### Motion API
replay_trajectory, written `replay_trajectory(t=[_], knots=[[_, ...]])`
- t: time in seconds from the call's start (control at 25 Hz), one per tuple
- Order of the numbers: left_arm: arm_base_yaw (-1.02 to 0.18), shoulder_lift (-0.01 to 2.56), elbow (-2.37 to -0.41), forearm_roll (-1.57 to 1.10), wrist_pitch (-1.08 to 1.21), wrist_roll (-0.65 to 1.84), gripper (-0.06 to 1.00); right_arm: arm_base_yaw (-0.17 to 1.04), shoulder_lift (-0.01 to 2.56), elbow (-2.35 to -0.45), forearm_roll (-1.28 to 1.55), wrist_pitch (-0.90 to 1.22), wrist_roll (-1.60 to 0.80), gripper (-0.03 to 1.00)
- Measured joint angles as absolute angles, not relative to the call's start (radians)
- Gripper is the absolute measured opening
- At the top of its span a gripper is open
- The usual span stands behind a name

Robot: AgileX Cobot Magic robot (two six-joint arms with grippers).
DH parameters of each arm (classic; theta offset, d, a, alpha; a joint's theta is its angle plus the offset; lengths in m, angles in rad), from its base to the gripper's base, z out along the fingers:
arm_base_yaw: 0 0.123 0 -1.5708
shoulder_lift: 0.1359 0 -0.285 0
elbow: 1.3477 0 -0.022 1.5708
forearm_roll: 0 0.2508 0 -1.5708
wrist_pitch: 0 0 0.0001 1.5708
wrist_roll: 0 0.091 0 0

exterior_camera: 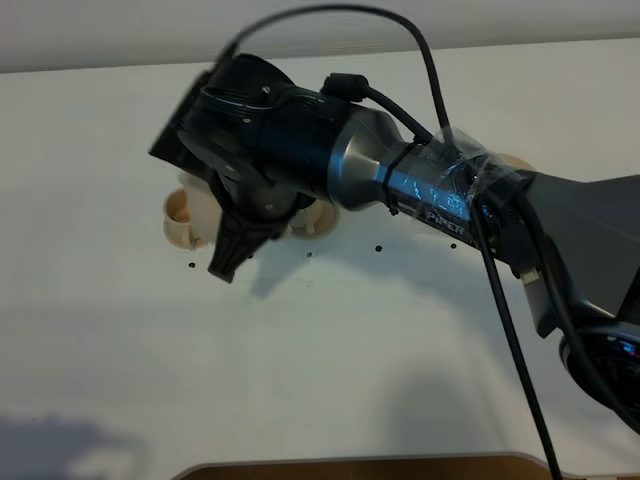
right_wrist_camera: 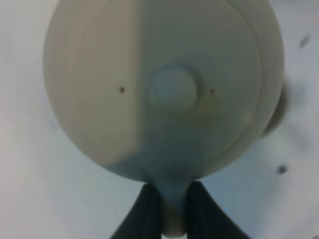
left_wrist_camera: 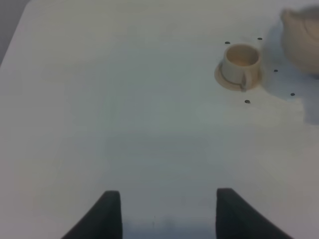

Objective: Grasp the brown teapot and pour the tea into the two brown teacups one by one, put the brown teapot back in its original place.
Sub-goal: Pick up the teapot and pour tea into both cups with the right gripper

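The teapot (right_wrist_camera: 164, 89) fills the right wrist view from above, its round lid and knob facing the camera. The right gripper (right_wrist_camera: 173, 199) is clamped on the teapot's loop handle, one dark finger on each side of it. White table (right_wrist_camera: 30, 189) shows around the pot.

In the left wrist view the left gripper (left_wrist_camera: 167, 214) hangs over bare table with its two dark fingers spread apart and nothing between them. Farther off a cup (left_wrist_camera: 241, 60) stands upright on its small saucer (left_wrist_camera: 224, 79), with black dots on the table around it. The teapot shows blurred at the edge of this view, near the cup but apart from it.

In the high view the right arm (exterior_camera: 430, 185) reaches across the middle to the far left part of the table, and its wrist covers the teapot. The cup sits just left of the gripper. A second cup (exterior_camera: 315, 218) peeks out just right of it, mostly hidden. A large saucer (exterior_camera: 515, 160) lies far right, partly behind the arm, with nothing seen on its visible edge
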State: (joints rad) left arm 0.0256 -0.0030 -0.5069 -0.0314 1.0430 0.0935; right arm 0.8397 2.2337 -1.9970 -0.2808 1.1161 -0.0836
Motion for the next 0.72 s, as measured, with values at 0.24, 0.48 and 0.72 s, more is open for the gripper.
replay_trajectory(t=[0.24,0.48,0.72], knots=[[0.026,-0.003,-0.507,-0.031,1.043,0.093,0.46,0.842,2.247,-2.031,-0.437,1.024,-0.131,0.12],[0.026,-0.003,-0.507,-0.031,1.043,0.093,0.46,0.842,2.343,-2.087,-0.589,1.002,-0.177,0.12],[0.026,-0.003,-0.507,-0.031,1.043,0.093,0.46,0.842,2.408,-2.093,-0.699,0.977,-0.235,0.12]])
